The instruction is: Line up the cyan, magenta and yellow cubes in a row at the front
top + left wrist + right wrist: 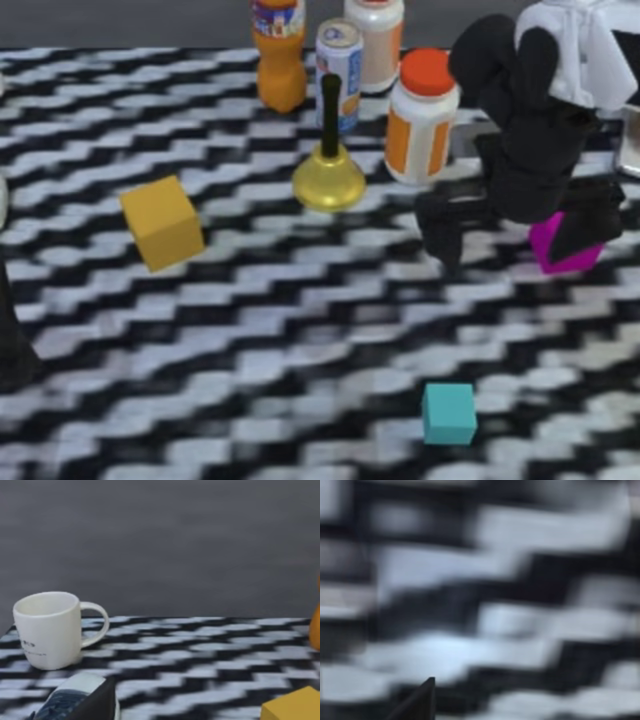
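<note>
The right gripper (520, 228) hung over the right side of the black-and-white zigzag surface (300, 330), fingers spread, one finger overlapping the matte magenta cube (560, 248). Small teal-cyan cube (448, 413) sat front right, big mustard-yellow cube (161, 222) at the left, shiny golden bell (328, 178) between. Left arm parked at the left edge; couldn't tell its grip.

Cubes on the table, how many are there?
3: the yellow cube at the left, the cyan cube front right, and the magenta cube at the right, partly hidden under the right arm.
</note>
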